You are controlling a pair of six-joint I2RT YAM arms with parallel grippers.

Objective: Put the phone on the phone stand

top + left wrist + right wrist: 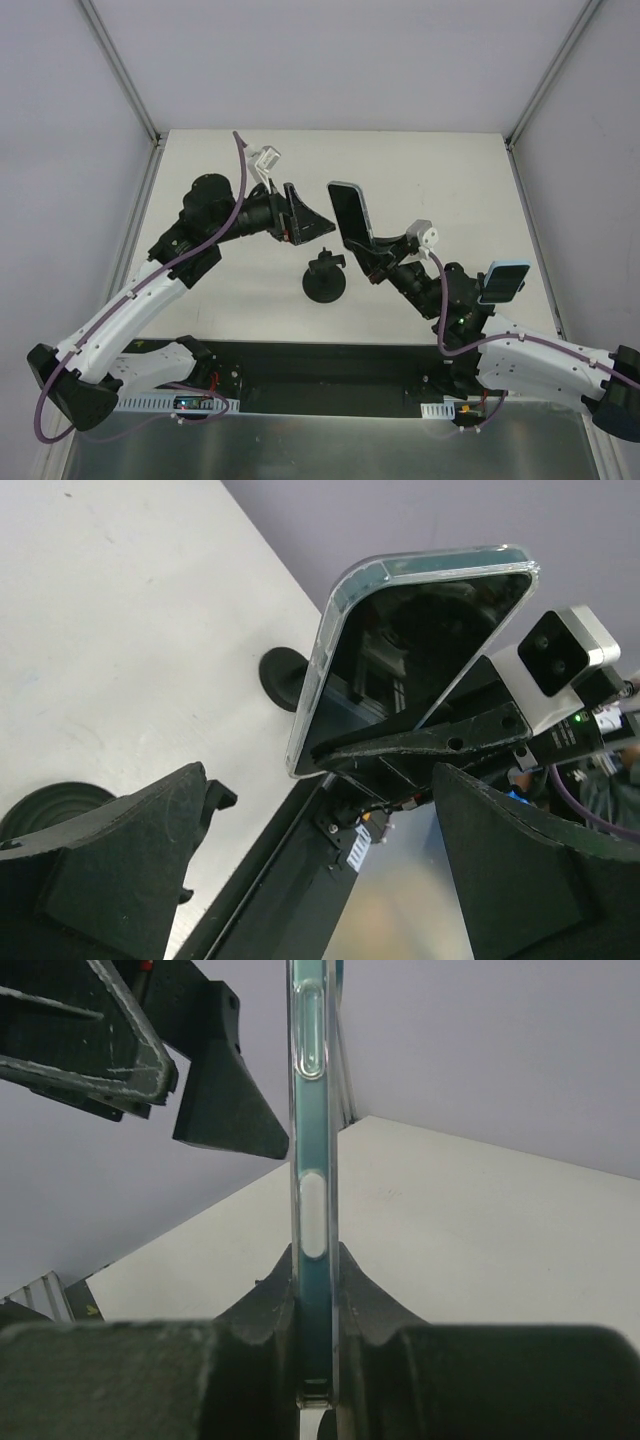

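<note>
Above the middle of the table [450, 180], the phone [349, 212] is off the surface, clamped at its lower end in the right gripper [368, 246]. From the top view it stands tilted, its dark screen turned toward the left arm and its upper end pointing to the far side. The right wrist view meets it edge-on: a thin upright strip with a clear, teal-tinted rim and two side buttons, pinched low down between the two black fingers [262, 1300], which press on its two faces. The left wrist view shows the glossy black screen with rounded corners, leaning, and one of the right arm's fingers lying along its lower edge.

The left gripper [305, 213] hovers just left of the phone and apart from it, its jaws spread wide and holding nothing. Its two black pads [110, 870] fill the lower corners of its own camera's view with a broad gap between them (the same pair shows in the upper left of the right wrist view).

The phone stand [325, 281] sits on the table nearer than both grippers, roughly between them, with its round black base flat on the surface and its short post rising from it. Phone and stand are apart: the phone hangs farther back and slightly to the right. A second phone [503, 281], in a light-blue case, sits on another stand, well to the right.
</note>
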